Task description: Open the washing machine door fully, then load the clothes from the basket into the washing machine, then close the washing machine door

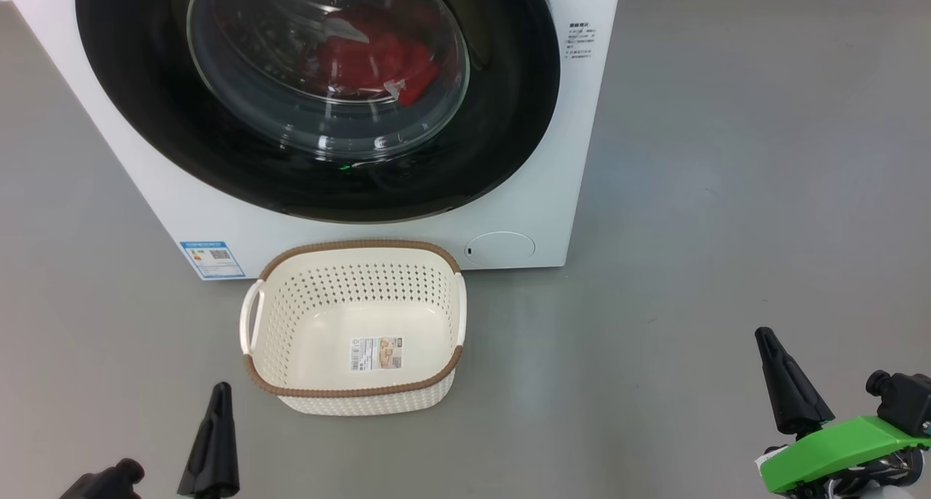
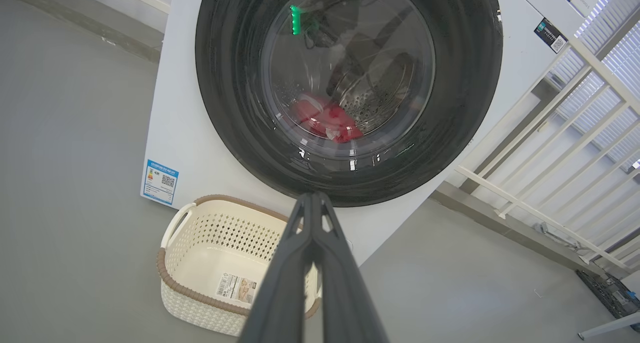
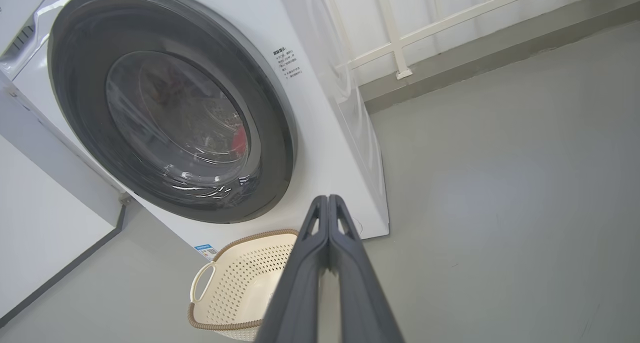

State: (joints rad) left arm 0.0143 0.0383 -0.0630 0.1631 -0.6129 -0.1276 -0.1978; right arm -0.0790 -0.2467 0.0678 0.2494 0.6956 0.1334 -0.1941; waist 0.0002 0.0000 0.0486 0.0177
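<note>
The washing machine (image 1: 538, 193) fills the top of the head view, and its round black-rimmed door (image 1: 145, 121) lies flat against the front. Red clothes (image 1: 378, 59) show through the door's glass, inside the drum. On the floor in front stands the cream basket (image 1: 354, 382) with only a paper label on its bottom. My left gripper (image 1: 220, 391) is shut on nothing at the lower left, near the basket's front left corner. My right gripper (image 1: 764, 335) is shut on nothing at the lower right, far from the basket. Both wrist views show the door (image 2: 225, 93) (image 3: 75, 83), clothes (image 2: 327, 120) (image 3: 240, 138) and pressed-together fingers (image 2: 312, 203) (image 3: 327, 203).
Grey floor (image 1: 727, 193) spreads to the right of the machine. A white railing (image 2: 550, 148) stands beyond the machine's side, and a white wall (image 3: 45, 223) runs along its other side. A blue label sticker (image 1: 212, 259) sits low on the machine's front.
</note>
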